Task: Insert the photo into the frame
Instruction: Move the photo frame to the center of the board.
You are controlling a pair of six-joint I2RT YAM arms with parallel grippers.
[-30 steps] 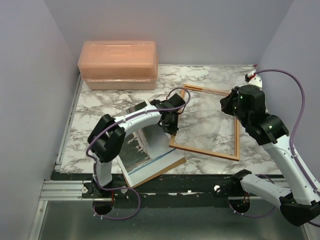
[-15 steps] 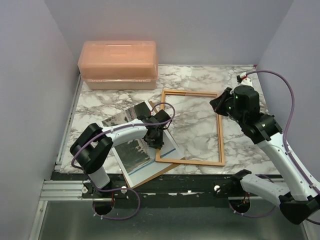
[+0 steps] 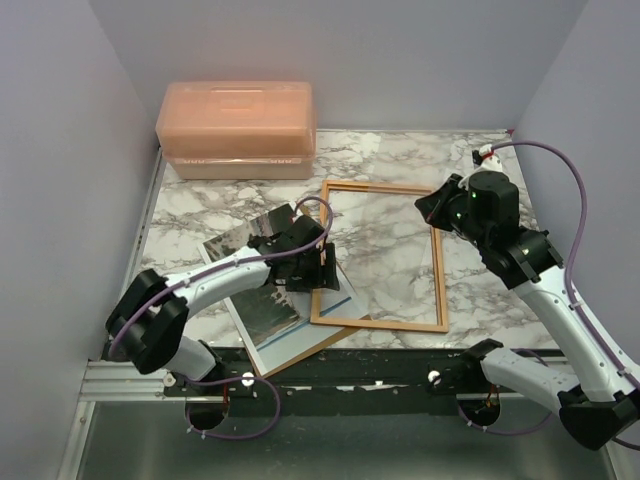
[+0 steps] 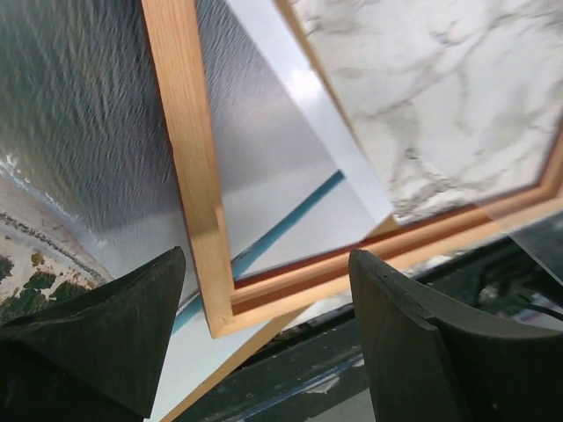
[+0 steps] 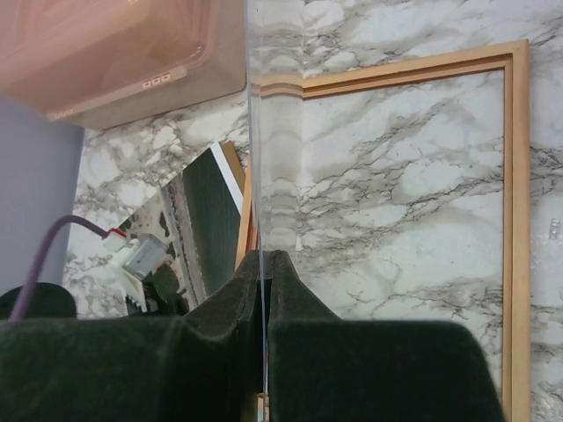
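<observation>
**Frame flat on the marble, one corner lapped over the photo**

My left gripper (image 3: 318, 268) hangs over the near-left corner of the frame (image 3: 437, 262). Its fingers (image 4: 97, 325) are spread wide with nothing gripped. In my left wrist view the corner sits in the gap between them. I cannot tell whether either pad touches the wood.

The frame lies flat on the marble table (image 3: 400, 150) with its lighter wood-coloured back up. The marble shows through most of the opening.

The photo (image 3: 262, 308) lies picture side up to the left of the frame, resting on the brown backing board (image 3: 315, 338) near the front edge. It is not seated in the frame. Only its right-hand corner is tucked under the frame's corner, and its white margin and blue stripe show through the opening there.

My right gripper (image 3: 437, 205) is held above the frame's far-right corner. Its fingers (image 5: 220, 334) are pressed together on the clear sheet (image 5: 273, 176). The right wrist camera sees the sheet edge-on as a thin vertical line with a warped strip of marble beside it.

A translucent salmon storage box (image 3: 237, 130) stands at the back left of the table, close to the frame's far-left corner.
</observation>
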